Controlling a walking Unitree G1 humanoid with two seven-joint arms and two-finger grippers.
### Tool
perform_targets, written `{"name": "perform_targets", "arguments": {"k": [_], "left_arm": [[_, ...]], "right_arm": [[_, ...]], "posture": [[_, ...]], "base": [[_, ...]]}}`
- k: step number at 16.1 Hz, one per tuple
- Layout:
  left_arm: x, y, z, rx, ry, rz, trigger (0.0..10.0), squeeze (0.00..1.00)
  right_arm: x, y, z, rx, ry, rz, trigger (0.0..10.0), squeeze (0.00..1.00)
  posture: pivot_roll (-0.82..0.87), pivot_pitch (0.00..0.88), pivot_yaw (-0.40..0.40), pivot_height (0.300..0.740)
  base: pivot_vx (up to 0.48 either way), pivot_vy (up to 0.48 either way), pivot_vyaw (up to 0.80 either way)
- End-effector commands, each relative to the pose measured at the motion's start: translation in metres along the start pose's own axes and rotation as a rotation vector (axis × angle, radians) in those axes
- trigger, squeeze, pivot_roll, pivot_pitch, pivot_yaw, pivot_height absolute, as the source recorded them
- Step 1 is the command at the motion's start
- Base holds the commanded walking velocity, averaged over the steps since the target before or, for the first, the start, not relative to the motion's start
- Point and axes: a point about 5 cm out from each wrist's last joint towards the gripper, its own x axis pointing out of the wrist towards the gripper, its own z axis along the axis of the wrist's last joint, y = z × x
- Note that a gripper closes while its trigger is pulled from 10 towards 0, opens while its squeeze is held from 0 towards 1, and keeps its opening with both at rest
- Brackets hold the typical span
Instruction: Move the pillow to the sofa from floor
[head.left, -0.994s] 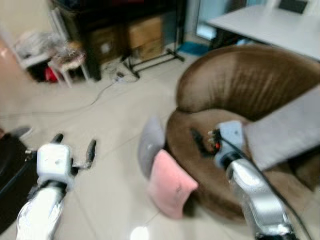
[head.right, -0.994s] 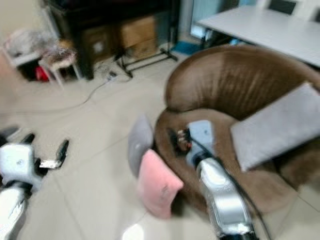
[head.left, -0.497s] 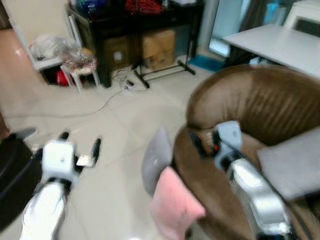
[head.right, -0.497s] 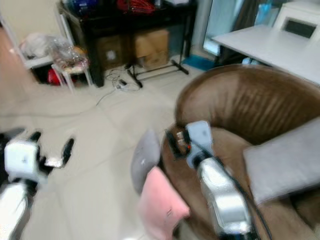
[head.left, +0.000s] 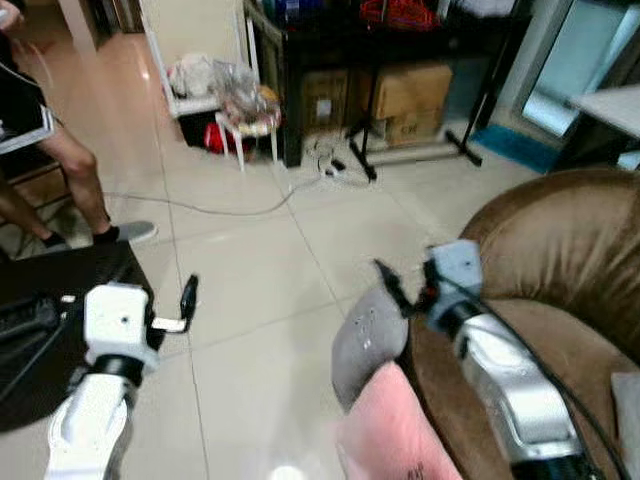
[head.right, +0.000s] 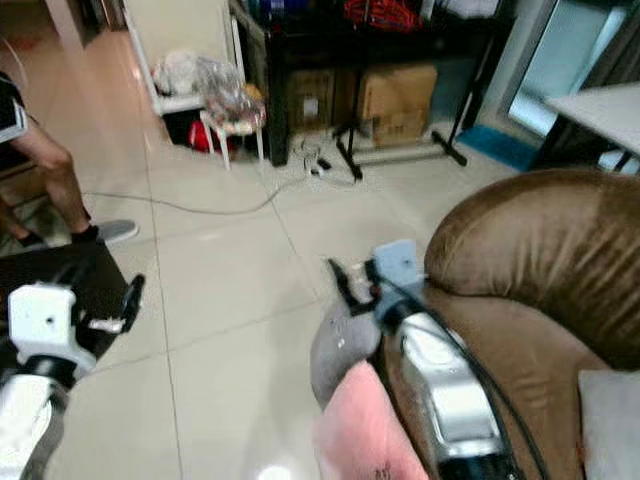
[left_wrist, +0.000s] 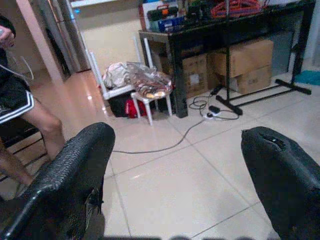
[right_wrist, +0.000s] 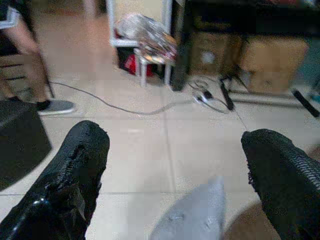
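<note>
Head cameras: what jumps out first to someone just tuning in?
Two pillows, a grey pillow and a pink pillow, lean on the brown sofa from the floor. The right gripper hovers open just above the grey one. A person's legs stand far left.

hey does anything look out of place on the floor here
Yes. A grey pillow and a pink pillow stand on edge on the tiled floor, leaning against the brown sofa, not on it.

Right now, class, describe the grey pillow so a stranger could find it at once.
Find the brown sofa. On the tiled floor at its front edge two pillows lean together. The grey pillow stands farther back, behind the pink pillow.
</note>
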Motion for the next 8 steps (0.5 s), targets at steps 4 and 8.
{"name": "perform_targets", "arguments": {"k": [4,8], "left_arm": [[-0.0036,0.0074,-0.0038,0.029,0.019,0.048,10.0,0.0],[-0.0064,0.0034,-0.0038,0.04,0.02,0.046,10.0,0.0]], "right_arm": [[0.0014,-0.0025,0.0026,0.03,-0.019,-0.006,10.0,1.0],[0.0028,-0.0046,0.0029,0.034,-0.016,-0.009,10.0,1.0]], "posture": [[0.01,0.0,-0.019,0.685],[0.01,0.0,-0.019,0.65]], "base": [[0.0,0.0,0.0],[0.0,0.0,0.0]]}}
